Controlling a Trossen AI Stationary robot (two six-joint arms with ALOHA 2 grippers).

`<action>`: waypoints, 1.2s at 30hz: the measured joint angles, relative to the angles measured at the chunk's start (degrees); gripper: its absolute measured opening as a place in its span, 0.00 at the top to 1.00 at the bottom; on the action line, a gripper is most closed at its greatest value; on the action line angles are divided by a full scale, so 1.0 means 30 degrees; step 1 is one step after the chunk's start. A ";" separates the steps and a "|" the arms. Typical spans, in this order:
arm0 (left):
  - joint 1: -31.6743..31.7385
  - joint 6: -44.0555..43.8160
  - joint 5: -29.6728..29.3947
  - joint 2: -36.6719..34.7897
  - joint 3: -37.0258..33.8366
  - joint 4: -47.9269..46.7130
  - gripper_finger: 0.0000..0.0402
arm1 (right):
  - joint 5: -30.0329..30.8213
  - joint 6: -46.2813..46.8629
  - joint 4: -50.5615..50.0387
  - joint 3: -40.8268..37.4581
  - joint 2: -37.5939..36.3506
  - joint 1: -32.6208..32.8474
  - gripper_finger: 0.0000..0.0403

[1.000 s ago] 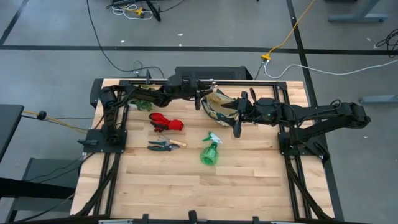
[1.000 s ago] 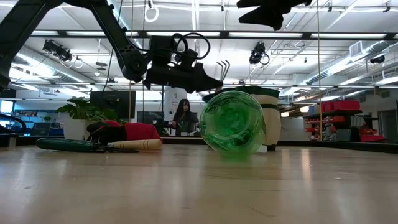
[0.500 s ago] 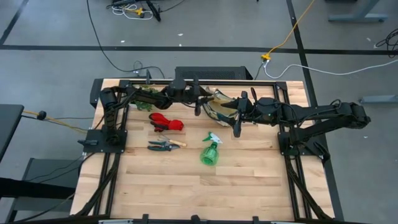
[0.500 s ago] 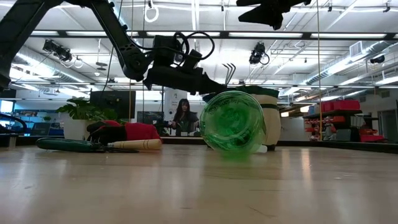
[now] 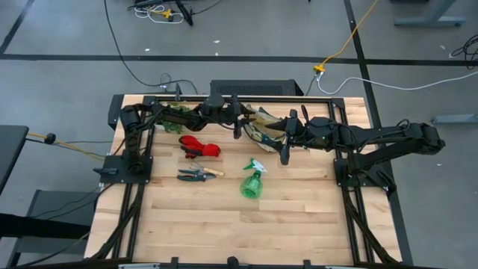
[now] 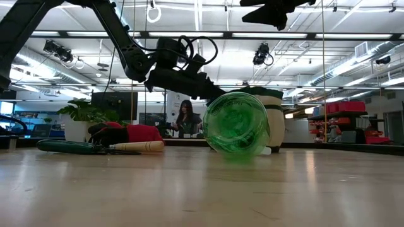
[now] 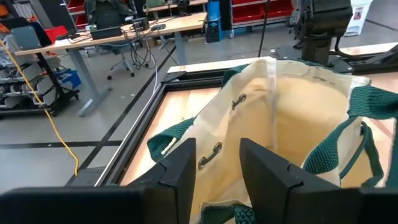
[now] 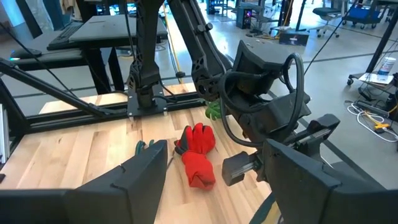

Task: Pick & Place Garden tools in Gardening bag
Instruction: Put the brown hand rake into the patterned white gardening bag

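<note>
The olive-and-tan gardening bag stands at the table's far middle, its mouth open; its pale inside fills the left wrist view. My left gripper hovers over the bag's left rim, its fingers apart with nothing between them. My right gripper is open well above the bag. The red gloves, the pruning shears and the green spray bottle lie on the table. The hand rake shows in no view. My right gripper stands level, high above the bag, coming from the table's right. A bit of rim with a green strap shows far back between its spread fingers. They do not touch it.
A leafy plant in a white pot stands at the far left under my left arm. Black frame rails run along both sides of the table. Bare wood lies toward the near edge. A person sits in the room behind.
My left gripper has gone a little toward the table's near edge and down, over the bag. The rake's tines stood up beyond its fingertips in the low view until half a second ago and no longer show there.
</note>
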 joint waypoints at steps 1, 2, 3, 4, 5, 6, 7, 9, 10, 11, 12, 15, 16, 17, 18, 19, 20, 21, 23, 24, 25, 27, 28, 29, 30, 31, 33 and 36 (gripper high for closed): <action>-0.0007 -0.0090 0.0000 0.0000 0.0000 0.0000 0.68 | 0.0000 0.0000 -0.0001 0.0000 0.0006 -0.0006 0.35; 0.0000 -0.0132 0.0000 0.0000 0.0000 0.0000 0.68 | 0.0000 0.0000 -0.0007 0.0000 0.0007 -0.0006 0.35; 0.0000 -0.0214 0.0000 -0.0001 0.0000 0.0000 0.68 | 0.0000 0.0007 -0.0007 0.0000 0.0007 0.0001 0.35; 0.0000 -0.0287 -0.0007 -0.0049 0.0000 -0.0028 0.68 | 0.0000 0.0007 -0.0007 0.0000 0.0007 -0.0006 0.35; 0.0000 -0.0513 0.0000 -0.0136 0.0000 -0.0098 0.68 | 0.0000 0.0007 -0.0007 0.0000 0.0002 -0.0003 0.35; 0.0000 -0.0665 -0.0003 -0.0220 0.0000 -0.0068 0.68 | 0.0000 0.0019 -0.0015 0.0000 0.0002 -0.0006 0.35; 0.0000 -0.0760 0.0032 -0.0362 0.0000 -0.0100 0.68 | 0.0000 0.0041 -0.0019 0.0000 0.0007 -0.0006 0.35; 0.0000 -0.1057 0.0265 -0.0794 0.0000 -0.0195 0.68 | 0.0000 0.0194 -0.0036 0.0000 0.0005 0.0001 0.35; 0.0000 -0.1114 0.0293 -0.1088 0.0000 -0.0256 0.68 | 0.0000 0.0309 -0.0039 0.0000 0.0002 -0.0004 0.35; 0.0000 -0.1119 0.0315 -0.1397 0.0000 -0.0352 0.68 | 0.0000 0.0359 -0.0053 0.0000 0.0007 0.0000 0.35; 0.0000 -0.1126 0.0335 -0.1701 0.0007 -0.0584 0.68 | 0.0000 0.0375 -0.0077 0.0000 0.0004 -0.0006 0.35; -0.0001 -0.1133 0.0342 -0.2694 0.0000 -0.2044 0.68 | 0.0000 0.0423 -0.0157 0.0000 0.0006 -0.0004 0.35; 0.0000 -0.1128 0.0342 -0.3065 0.0000 -0.2517 0.68 | 0.0000 0.0424 -0.0168 0.0000 0.0004 -0.0005 0.35; 0.0000 -0.1126 0.0342 -0.3504 0.0000 -0.3053 0.67 | 0.0000 0.0423 -0.0172 0.0000 0.0003 -0.0006 0.35; 0.0000 -0.1130 0.0342 -0.3958 0.0000 -0.3771 0.67 | 0.0000 0.0423 -0.0175 0.0000 0.0004 -0.0001 0.35; 0.0000 -0.1114 0.0342 -0.4377 0.0003 -0.4391 0.67 | 0.0000 0.0424 -0.0175 0.0000 0.0005 -0.0003 0.35; 0.0000 -0.1132 0.0342 -0.4805 0.0007 -0.5188 0.68 | 0.0000 0.0465 -0.0175 0.0000 0.0001 -0.0006 0.35; 0.0000 -0.1119 0.0350 -0.5300 0.0006 -0.6242 0.68 | 0.0000 0.0488 -0.0175 0.0000 0.0000 0.0001 0.35; -0.0040 -0.1112 0.0350 -0.6263 0.0000 -0.8086 0.67 | 0.0000 0.0489 -0.0175 0.0000 0.0006 0.0000 0.35; -0.0075 -0.1097 0.0355 -0.6851 0.0000 -0.9161 0.67 | 0.0000 0.0491 -0.0180 0.0000 0.0005 -0.0003 0.35; -0.0111 -0.1097 0.0357 -0.7375 0.0000 -1.0223 0.68 | 0.0000 0.0490 -0.0182 0.0000 0.0007 -0.0002 0.35; -0.0161 -0.1092 0.0356 -0.8425 0.0000 -1.2277 0.67 | 0.0000 0.0489 -0.0182 0.0000 0.0006 -0.0001 0.35; -0.0186 -0.1097 0.0357 -0.8921 0.0000 -1.3299 0.67 | 0.0000 0.0488 -0.0182 0.0000 0.0006 0.0000 0.35; -0.0247 -0.1101 0.0357 -0.9436 0.0000 -1.4159 0.67 | 0.0000 0.0489 -0.0182 0.0000 0.0001 -0.0006 0.35; -0.0277 -0.1091 0.0364 -0.9977 0.0000 -1.5042 0.67 | 0.0000 0.0488 -0.0178 0.0000 0.0004 0.0001 0.35; -0.0297 -0.1083 0.0390 -1.0466 0.0000 -1.5913 0.67 | 0.0000 0.0495 -0.0175 0.0000 0.0004 -0.0002 0.35; -0.0472 -0.1089 0.0398 -1.1460 0.0000 -1.7555 0.67 | 0.0000 0.0687 -0.0168 0.0000 0.0001 0.0001 0.35; -0.0871 -0.1104 0.0372 -1.2769 0.0000 -1.9530 0.67 | 0.0000 0.0967 -0.0155 0.0000 0.0000 -0.0006 0.35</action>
